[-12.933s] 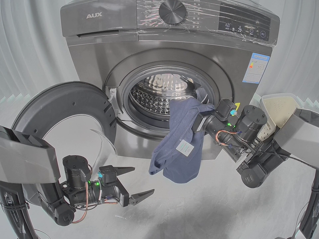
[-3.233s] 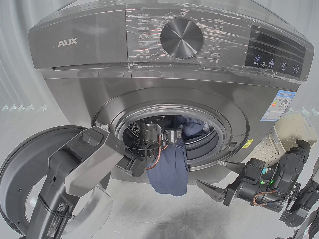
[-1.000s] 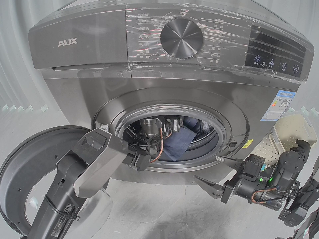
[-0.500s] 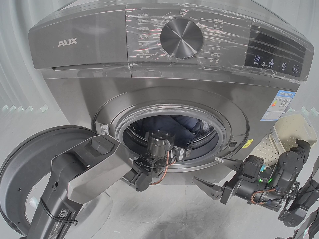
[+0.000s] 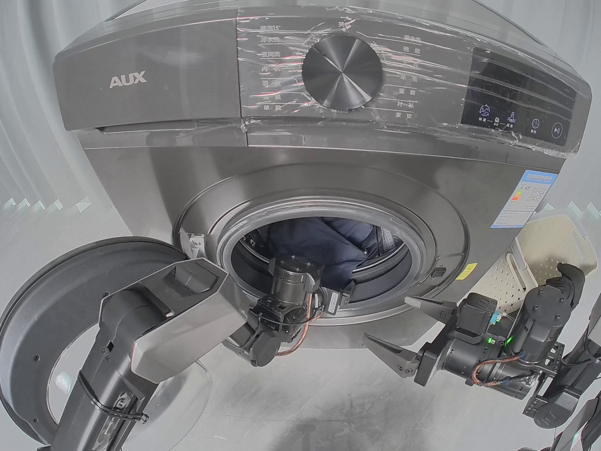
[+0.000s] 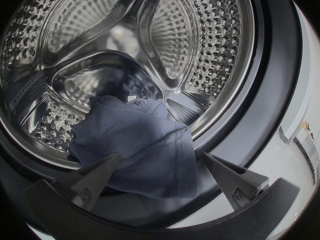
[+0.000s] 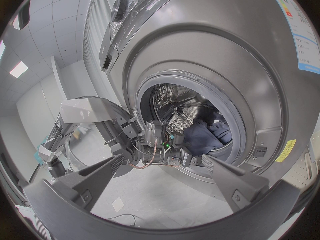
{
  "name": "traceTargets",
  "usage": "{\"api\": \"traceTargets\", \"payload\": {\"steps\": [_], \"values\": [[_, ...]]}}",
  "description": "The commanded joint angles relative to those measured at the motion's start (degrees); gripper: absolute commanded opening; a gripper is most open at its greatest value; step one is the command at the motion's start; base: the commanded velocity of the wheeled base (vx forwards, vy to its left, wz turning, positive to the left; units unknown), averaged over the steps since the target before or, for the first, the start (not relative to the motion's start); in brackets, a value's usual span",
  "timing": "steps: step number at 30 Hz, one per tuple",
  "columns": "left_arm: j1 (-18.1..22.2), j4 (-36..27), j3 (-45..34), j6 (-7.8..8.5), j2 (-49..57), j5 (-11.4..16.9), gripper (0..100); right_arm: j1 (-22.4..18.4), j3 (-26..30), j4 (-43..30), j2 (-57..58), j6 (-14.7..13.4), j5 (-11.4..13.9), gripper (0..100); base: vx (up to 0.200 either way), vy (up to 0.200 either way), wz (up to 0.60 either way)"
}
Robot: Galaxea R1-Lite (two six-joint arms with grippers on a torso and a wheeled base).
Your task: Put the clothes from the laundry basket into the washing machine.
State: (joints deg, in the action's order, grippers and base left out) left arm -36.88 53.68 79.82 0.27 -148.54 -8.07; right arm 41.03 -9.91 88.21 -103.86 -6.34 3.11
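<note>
1. I see the washing machine [image 5: 156,176] with its round door [image 5: 37,302] swung wide to the robot's left.
2. The navy garment [image 6: 140,150] lies low at the front of the steel drum [image 6: 166,44]. Its near edge laps over the drum's rim onto the dark door seal [image 6: 266,100]. In the head view it sits inside the opening, behind the left wrist.
3. The left gripper [image 6: 160,155] is at the lower lip of the opening and points into the drum. Its fingers are spread wide and hold nothing. I cannot tell whether a fingertip touches the cloth.
4. The right gripper [image 5: 389,321] hangs low, below and to the right of the opening, well apart from the garment. Its fingers are also spread wide, with nothing between them.
5. The laundry basket [image 5: 557,239] stands against the machine's right side, behind the right arm. I cannot see into it.
</note>
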Motion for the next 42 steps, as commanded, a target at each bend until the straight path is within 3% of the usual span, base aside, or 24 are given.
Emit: {"api": "traceTargets", "payload": {"steps": [1,5,14,29,36,37,40,42], "values": [[0.1,0.0,0.2,0.08,-1.1,-0.1,0,0.0,0.0,0.0,0.0,0.0,0.1,100,0.000,0.000,0.00],[0.8,0.1,1.6,0.70,-2.3,-0.1,0,0.0,0.0,0.0,0.1,-0.1,0.1,100,0.000,0.000,0.00],[2.1,1.2,6.9,0.35,-1.9,-0.5,0,0.0,-0.4,0.0,0.0,-0.1,0.1,100,0.000,0.000,0.00],[5.2,0.6,34.5,-1.23,-11.5,-1.3,0,0.0,-0.2,0.0,0.0,-0.1,0.1,100,0.000,0.000,0.00],[5.5,0.0,34.8,-1.67,-12.6,-1.9,0,0.0,-0.3,0.0,-0.1,-0.1,0.1,100,0.000,0.000,0.00],[5.4,-0.1,34.8,-2.03,-12.6,-1.9,100,0.0,-0.3,0.0,-0.1,-0.1,0.1,100,0.000,0.000,0.00],[5.2,-0.6,34.8,-3.52,-12.3,-2.1,100,0.0,-0.2,0.0,-0.1,-0.1,0.1,100,0.000,0.000,0.00],[5.2,-1.0,34.5,-3.70,-11.6,-2.1,100,0.0,-0.2,0.0,-0.1,-0.1,0.1,100,0.000,0.000,0.00]]}}
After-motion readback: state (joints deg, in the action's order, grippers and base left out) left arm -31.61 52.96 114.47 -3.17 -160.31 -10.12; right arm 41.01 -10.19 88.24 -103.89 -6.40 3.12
